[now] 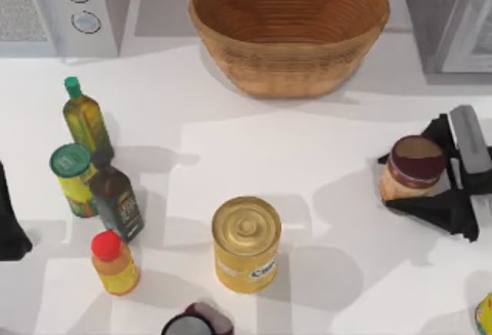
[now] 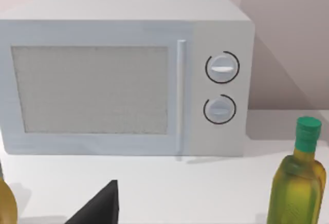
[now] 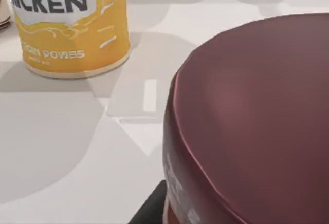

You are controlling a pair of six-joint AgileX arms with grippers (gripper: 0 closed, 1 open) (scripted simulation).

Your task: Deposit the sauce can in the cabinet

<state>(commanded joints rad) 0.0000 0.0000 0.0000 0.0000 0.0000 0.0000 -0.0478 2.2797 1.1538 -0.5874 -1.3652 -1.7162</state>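
Observation:
The sauce can [image 1: 413,167], short with a maroon top and an orange label, is at the table's right side with my right gripper [image 1: 415,183] shut on it, black fingers on both sides. Its shadow falls off to the left, so it seems raised off the table. In the right wrist view its maroon top [image 3: 257,121] looms close. The cabinet [image 1: 450,20], a grey box with a pale framed door, stands at the far right corner, behind the gripper. My left gripper [image 1: 11,223] stays parked at the left edge.
A large yellow can [image 1: 246,244] with a gold lid stands front centre, also in the right wrist view [image 3: 72,23]. A woven basket [image 1: 288,28] sits at the back centre, a white microwave [image 1: 54,8] at the back left. Several bottles [image 1: 115,200] and a green-lidded canister [image 1: 73,177] crowd the left.

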